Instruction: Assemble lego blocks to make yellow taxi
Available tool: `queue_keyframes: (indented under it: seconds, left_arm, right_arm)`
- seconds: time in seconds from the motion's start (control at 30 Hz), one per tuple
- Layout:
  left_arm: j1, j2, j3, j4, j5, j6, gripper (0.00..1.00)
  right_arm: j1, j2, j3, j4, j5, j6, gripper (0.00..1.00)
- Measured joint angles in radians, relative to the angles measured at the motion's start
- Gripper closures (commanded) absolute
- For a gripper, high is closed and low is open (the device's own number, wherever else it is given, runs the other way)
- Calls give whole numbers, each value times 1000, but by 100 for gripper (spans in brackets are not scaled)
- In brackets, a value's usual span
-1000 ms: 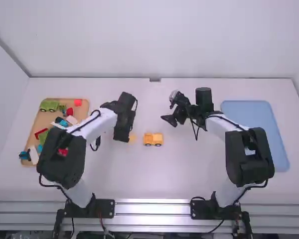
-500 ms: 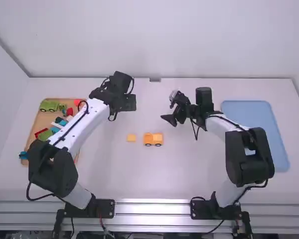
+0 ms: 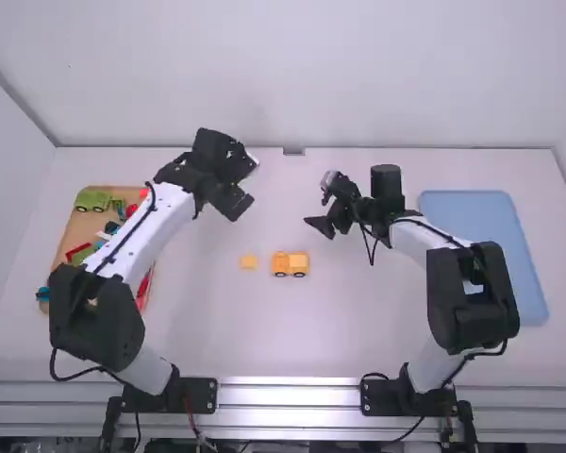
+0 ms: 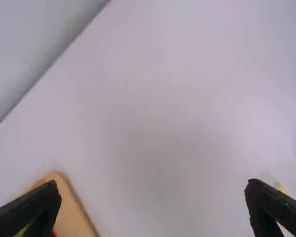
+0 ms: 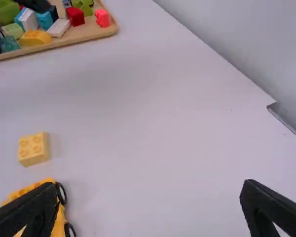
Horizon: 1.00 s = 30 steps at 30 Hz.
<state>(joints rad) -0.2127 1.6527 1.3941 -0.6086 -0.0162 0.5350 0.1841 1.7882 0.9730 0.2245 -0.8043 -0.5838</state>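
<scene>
Yellow block [image 3: 249,261]: flat on the table, studs up, the piece I would watch. Left gripper [image 4: 153,184] up beyond it in the high view, fingers spread wide, nothing between them. From there the block lies back toward the arm bases and slightly to the right.

Next outward, the taxi body [image 3: 290,263], just to the block's right, a narrow strip of table between. Body upright on its wheels; long axis runs left to right across the table, one end facing the block. Block looks square from above, no long axis worth noting.

Right gripper [image 5: 150,185] also open and empty, beyond the body and a little right of it. By eye: left nearer the block, right nearer the body. Likely split, then: left on block, right steadying body. That small gap could cramp a finger let down between the two; gripping the block on its near and far faces seems safer.

Farther out, left: wooden tray [image 5: 89,36] of mixed pieces, a rounded yellow piece [image 5: 34,38] among them, perhaps wanted too.
</scene>
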Motion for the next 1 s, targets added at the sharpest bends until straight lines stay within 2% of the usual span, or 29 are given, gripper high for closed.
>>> queue_keyframes:
  seconds: [0.07,0.17,0.27,0.43,0.73,0.87,1.0]
  left_arm:
    - [55,0,0,-26,125,87,1]
    - [182,0,-25,-23,405,270,1]
    - [262,0,-89,21,566,386,1]
    - [309,0,-211,117,673,500,1]
    - [305,0,-392,276,732,652,1]
    - [305,0,-515,369,808,778,1]
    - [305,8,-578,465,898,827,1]
  right_arm:
    - [0,0,0,2,0,1,2]
    - [0,0,0,7,0,3,1]
    - [0,0,0,11,0,-1,1]
    - [0,0,0,8,0,-13,1]
    - [0,0,0,8,0,-25,1]
    - [0,0,0,8,-1,-26,2]
    - [0,0,0,8,0,-26,1]
